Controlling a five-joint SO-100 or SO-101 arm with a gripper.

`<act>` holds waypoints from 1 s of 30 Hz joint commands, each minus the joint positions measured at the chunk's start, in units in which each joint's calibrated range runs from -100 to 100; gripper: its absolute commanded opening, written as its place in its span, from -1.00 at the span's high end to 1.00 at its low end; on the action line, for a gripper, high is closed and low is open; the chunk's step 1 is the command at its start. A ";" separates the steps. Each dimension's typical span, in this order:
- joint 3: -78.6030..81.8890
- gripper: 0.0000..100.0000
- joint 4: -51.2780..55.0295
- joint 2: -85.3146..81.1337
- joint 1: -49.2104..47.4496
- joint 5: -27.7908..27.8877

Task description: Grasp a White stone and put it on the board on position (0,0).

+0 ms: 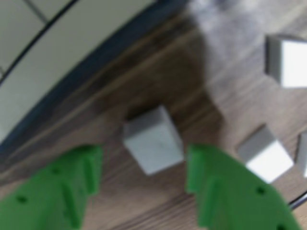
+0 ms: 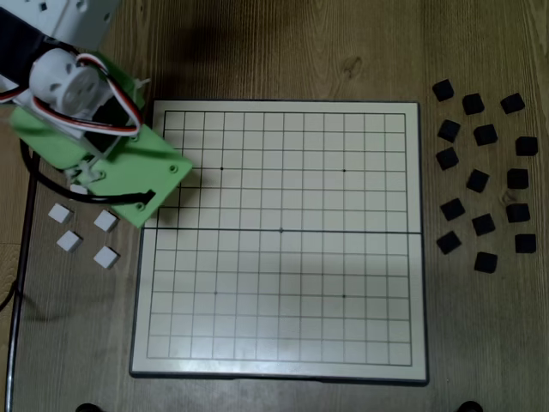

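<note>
Green fingers (image 1: 57,191) fill the bottom of the wrist view, one at lower left and one at lower right, blurred by closeness; hand (image 1: 144,167) open only a little and released, gripping nothing. Between the fingertips and slightly beyond them sits a White stone (image 1: 153,139), resting on the wooden bench (image 1: 144,86) with a gap on each side, touched by neither finger. Further to the right in the same view lie more white blocks: one (image 1: 265,154) just past the right finger, another (image 1: 287,61) near the upper right edge, and a sliver of a third at the right border. Across the upper left curves the board (image 1: 57,52), cream with a dark rim and thin dark lines, close to the stone but apart from it. Seen from above in the fixed view, the board (image 2: 281,240) spans the middle of the bench, gridded, with a bold middle line and no stones on it. Left of the board, green arm body (image 2: 103,163) overhangs its upper left corner and hides the hand; below it lie four white blocks (image 2: 82,233) in a loose cluster. Right of the board, scattered black blocks (image 2: 482,176) sit well apart from everything white
</note>
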 commanded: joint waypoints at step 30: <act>1.97 0.88 -5.71 -0.13 1.52 -7.77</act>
